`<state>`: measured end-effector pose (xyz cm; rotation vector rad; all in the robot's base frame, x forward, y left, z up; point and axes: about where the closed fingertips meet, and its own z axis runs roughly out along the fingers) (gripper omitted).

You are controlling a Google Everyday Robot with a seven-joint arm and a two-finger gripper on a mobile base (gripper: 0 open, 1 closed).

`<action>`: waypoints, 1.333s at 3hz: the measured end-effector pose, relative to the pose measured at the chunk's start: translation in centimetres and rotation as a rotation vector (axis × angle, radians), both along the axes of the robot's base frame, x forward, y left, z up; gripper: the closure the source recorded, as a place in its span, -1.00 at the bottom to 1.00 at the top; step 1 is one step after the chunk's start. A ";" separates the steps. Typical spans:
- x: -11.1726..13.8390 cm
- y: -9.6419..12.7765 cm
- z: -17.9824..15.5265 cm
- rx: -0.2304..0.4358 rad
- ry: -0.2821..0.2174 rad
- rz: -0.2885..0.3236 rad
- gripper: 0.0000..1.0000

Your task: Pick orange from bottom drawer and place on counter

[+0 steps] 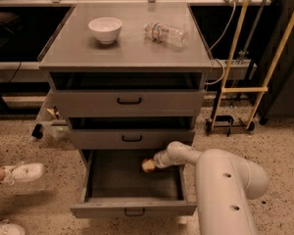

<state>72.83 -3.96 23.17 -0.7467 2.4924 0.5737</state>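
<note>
My gripper (152,164) is down inside the bottom drawer (132,210), which is pulled open. It's toward the back right, just under the middle drawer (132,138). The orange (147,166) is right at my gripper's tip, touching it, approx mid-drawer. Can't tell whether I've got hold of it. Well above me on the counter (132,53), a white bowl (105,29) stands upright & a clear plastic bottle (166,33) lies on its side, apart from the bowl. The bottle has a label band w/ some colour, text not legible. Off to my left on the floor there's a white sneaker (22,173).
</note>
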 end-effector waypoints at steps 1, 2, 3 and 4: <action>-0.2 -3.1 4.3 0.009 -0.075 -0.006 1.00; -0.7 -10.7 13.9 -0.001 -0.236 -0.111 1.00; -2.0 -17.0 20.6 -0.034 -0.366 -0.202 1.00; -2.0 -17.1 20.8 -0.035 -0.370 -0.202 1.00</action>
